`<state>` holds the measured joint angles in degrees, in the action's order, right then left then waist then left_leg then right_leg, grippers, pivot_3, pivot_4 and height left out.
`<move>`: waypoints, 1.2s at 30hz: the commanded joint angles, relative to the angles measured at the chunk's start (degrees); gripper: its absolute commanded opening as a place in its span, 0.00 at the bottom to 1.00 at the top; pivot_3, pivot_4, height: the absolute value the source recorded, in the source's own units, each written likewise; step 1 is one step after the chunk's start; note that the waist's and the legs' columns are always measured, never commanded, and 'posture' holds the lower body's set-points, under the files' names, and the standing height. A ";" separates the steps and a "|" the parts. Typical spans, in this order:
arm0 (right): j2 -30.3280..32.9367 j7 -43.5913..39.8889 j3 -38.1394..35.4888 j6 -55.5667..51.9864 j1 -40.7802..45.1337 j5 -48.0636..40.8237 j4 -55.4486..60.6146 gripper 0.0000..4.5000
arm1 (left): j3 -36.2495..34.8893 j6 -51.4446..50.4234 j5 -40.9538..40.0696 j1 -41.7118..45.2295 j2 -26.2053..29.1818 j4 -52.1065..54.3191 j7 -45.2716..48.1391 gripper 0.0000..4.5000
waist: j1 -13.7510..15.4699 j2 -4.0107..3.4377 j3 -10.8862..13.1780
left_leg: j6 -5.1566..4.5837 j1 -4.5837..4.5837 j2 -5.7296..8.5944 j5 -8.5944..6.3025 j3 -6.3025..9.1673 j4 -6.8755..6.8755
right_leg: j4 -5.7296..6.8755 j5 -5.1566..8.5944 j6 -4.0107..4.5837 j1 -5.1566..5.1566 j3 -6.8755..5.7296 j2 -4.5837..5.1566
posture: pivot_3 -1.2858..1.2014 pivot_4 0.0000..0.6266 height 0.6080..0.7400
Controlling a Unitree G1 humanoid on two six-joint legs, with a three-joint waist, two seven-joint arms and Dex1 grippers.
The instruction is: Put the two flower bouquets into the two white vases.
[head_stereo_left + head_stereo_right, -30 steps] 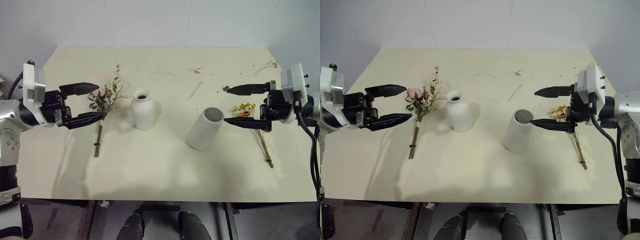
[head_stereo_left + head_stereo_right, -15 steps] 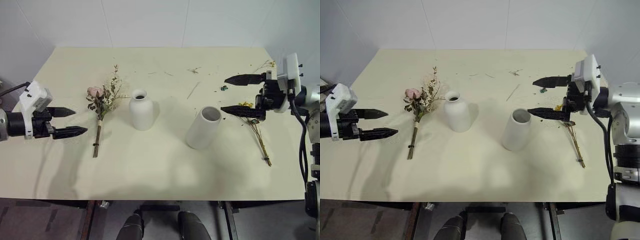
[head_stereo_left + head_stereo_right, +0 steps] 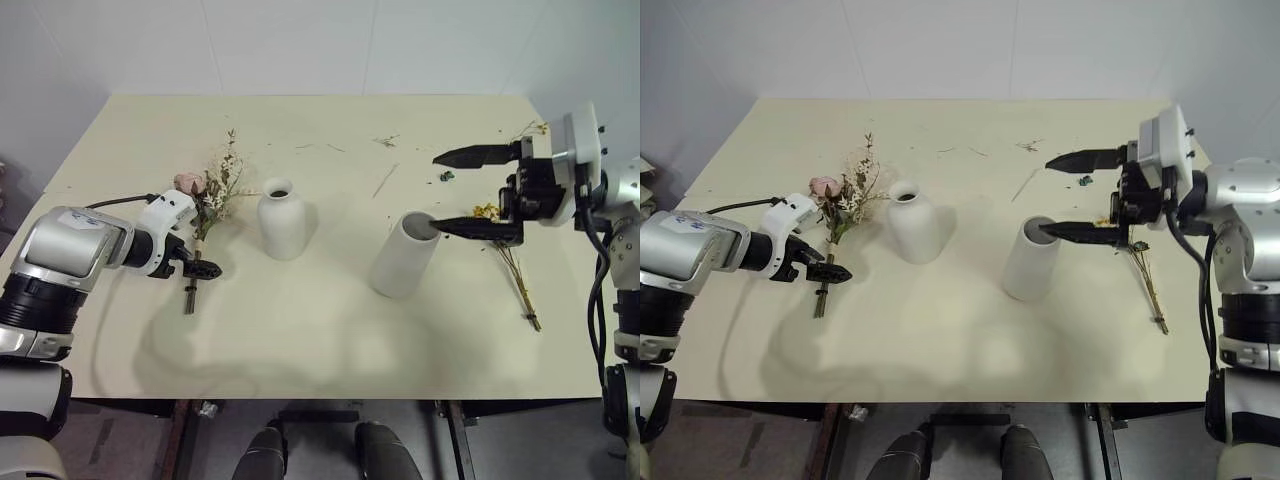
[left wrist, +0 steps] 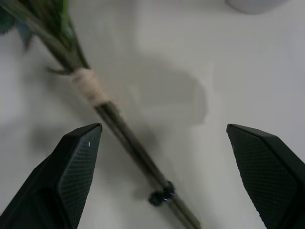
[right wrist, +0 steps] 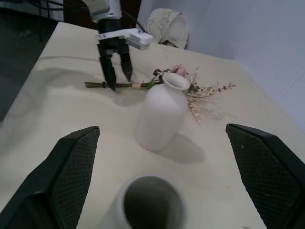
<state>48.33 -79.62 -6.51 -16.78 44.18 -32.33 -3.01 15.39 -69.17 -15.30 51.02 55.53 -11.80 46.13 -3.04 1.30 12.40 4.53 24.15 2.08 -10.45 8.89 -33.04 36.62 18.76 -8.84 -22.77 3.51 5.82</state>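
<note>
Pale cream bench (image 3: 320, 340) against a white wall, both bouquets lying flat on it and both vases standing with nothing in them. Rose bouquet (image 3: 208, 195) lies on the robot's left side, pink bloom and dried sprigs toward the far edge, tan-wrapped stems (image 4: 90, 88) running toward the near edge; it sits just beside the bottle-shaped vase (image 3: 284, 219), apart from it. Cylinder vase (image 3: 406, 257) stands right of centre, well apart from the bottle one, mouth open to the camera in the right wrist view. Yellow-orange bouquet (image 3: 505, 250) lies to the right of the cylinder, flower heads near its rim level, thin stems trailing toward the near edge. Left tool (image 3: 197, 268) is low over the lower stems of the rose bouquet, pointing down, fingers (image 4: 71, 167) spread wide with the stems running between them, not gripping. Right tool (image 3: 462, 192) hangs above the bench between the cylinder and the yellow flowers, pointing toward the robot's left, jaws wide apart, holding nothing; lower finger sits over the cylinder's rim from the head view, contact unclear. Loose twigs (image 3: 390, 140) and bits scattered along the far right of the bench.
</note>
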 commanded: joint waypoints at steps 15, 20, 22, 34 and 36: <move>1.04 5.15 -5.65 -3.56 -5.09 -6.18 11.23 1.00 | 1.79 1.59 4.97 4.06 -7.80 -14.63 2.69 0.66 | 1.31 0.02 -0.02 | -0.02 -0.07 0.04 -0.01 -0.01 -0.46 | 0.23 -0.06 -0.02 0.18 0.01 0.01 | 0.52 0.24 1.00; 1.23 4.84 -5.66 -3.49 -6.37 -6.42 11.07 1.00 | -0.39 7.76 6.72 4.08 -7.90 -17.03 2.49 0.31 | 1.39 0.02 -0.02 | -0.03 -0.06 0.03 -0.02 0.00 -0.41 | 0.21 -0.06 -0.02 0.17 0.01 0.01 | 0.52 0.24 1.00; 1.46 4.96 -5.70 -3.29 -6.41 -6.21 10.64 1.00 | -1.81 9.22 6.68 4.09 -7.88 -18.24 2.70 0.17 | 1.41 0.02 -0.01 | -0.03 -0.05 0.03 -0.02 0.00 -0.43 | 0.21 -0.06 -0.02 0.16 0.01 0.01 | 0.52 0.24 1.00; 2.65 5.36 -6.88 -4.93 -9.20 -6.89 10.71 1.00 | -29.14 27.92 -5.33 5.69 -16.10 -22.73 -4.27 0.01 | 1.51 0.10 -0.03 | -0.03 0.00 0.02 -0.02 0.03 -0.49 | 0.21 -0.08 -0.04 0.15 -0.01 0.03 | 0.52 0.24 1.00; 2.48 5.90 -7.17 -4.98 -10.31 -6.76 11.05 1.00 | -34.04 32.22 -8.26 6.39 -18.01 -22.69 -5.06 0.01 | 1.47 0.15 -0.04 | -0.03 0.01 0.03 -0.02 0.02 -0.52 | 0.20 -0.10 -0.06 0.15 -0.01 0.04 | 0.52 0.24 1.00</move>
<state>50.04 -74.24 -11.67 -21.63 33.98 -38.30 6.55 -13.57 -41.73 -20.12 55.17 37.66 -35.40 42.06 -1.56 1.44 12.36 4.50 24.17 2.11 -10.47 8.91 -33.56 36.81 18.65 -8.92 -22.63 3.50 5.87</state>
